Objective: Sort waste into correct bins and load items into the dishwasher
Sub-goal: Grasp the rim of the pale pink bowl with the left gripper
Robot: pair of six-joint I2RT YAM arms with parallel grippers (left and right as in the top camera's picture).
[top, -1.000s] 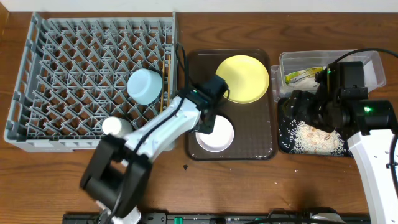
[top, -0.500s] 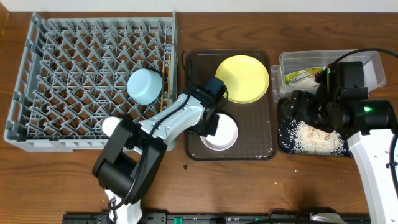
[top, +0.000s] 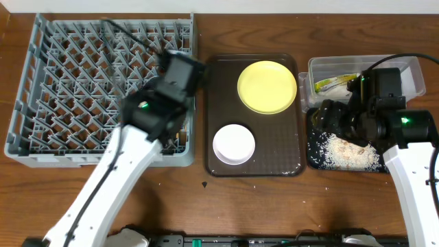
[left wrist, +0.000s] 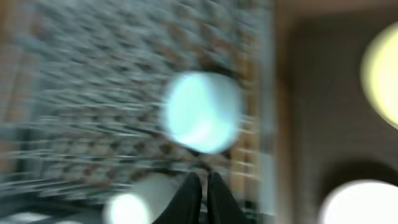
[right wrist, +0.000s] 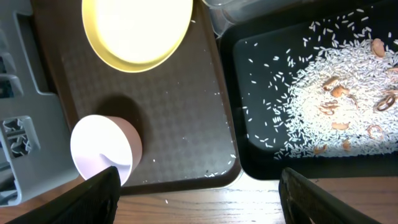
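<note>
My left gripper (left wrist: 202,186) is shut with nothing in it, and its view is badly blurred. Ahead of it the light blue bowl (left wrist: 203,112) sits in the grey dish rack (top: 62,75). Seen from overhead, the left arm (top: 168,92) hangs over the rack's right side and hides that bowl. The white bowl (top: 234,143) and the yellow plate (top: 267,86) rest on the brown serving tray (top: 288,161). My right gripper (right wrist: 202,196) is open wide above the black tray's left side and holds nothing. The chopsticks cannot be made out.
The clear tub (top: 394,65) at the back right holds the yellow-green wrapper (top: 335,83). In front of it the black tray (right wrist: 261,149) carries a heap of rice scraps (right wrist: 336,106). A few grains lie on the brown tray and on the wooden table.
My left arm has pulled away from the white bowl, shut its jaws and swung up and left over the rack, now covering the blue bowl from overhead. The right arm has not moved.
</note>
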